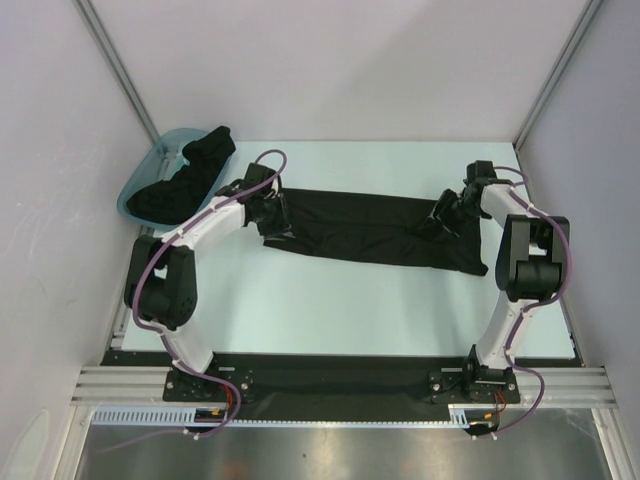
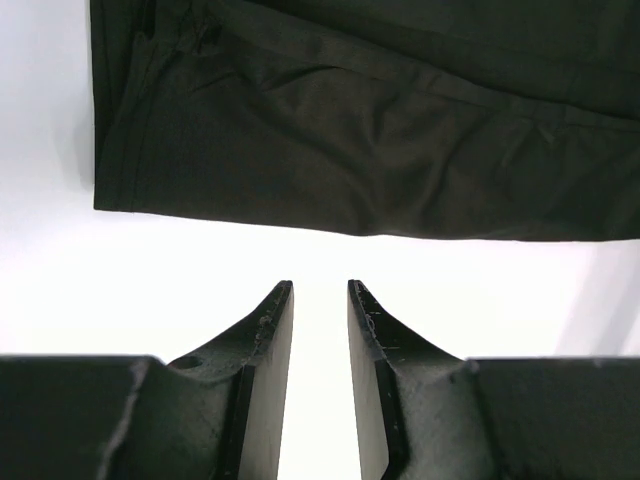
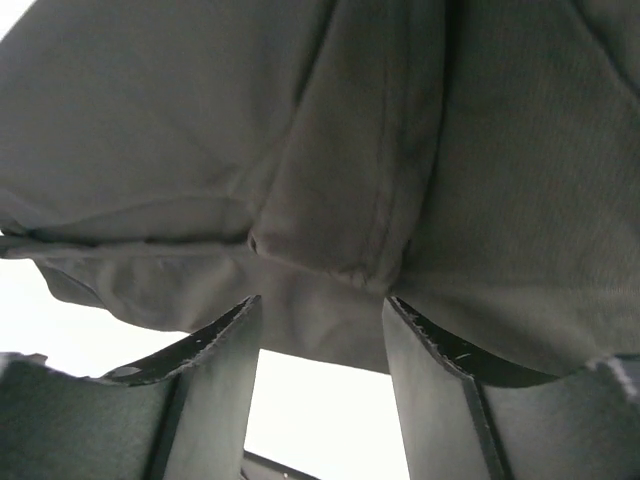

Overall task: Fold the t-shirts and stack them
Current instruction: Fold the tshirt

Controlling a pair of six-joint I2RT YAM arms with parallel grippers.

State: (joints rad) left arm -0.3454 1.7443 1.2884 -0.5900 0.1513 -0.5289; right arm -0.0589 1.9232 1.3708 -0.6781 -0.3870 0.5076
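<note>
1 black t-shirt (image 1: 370,232) lies flat across the table (image 1: 330,310), with bare surface along its near edge. Left gripper (image 2: 320,288) is narrowly parted, empty, short of that edge. Right gripper (image 3: 320,300) is parted wider, with cloth at its tips, unpinched.

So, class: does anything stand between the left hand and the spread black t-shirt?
Nothing visible does. In the left wrist view, only bare table separates the open left hand from the edge of the t-shirt.
</note>
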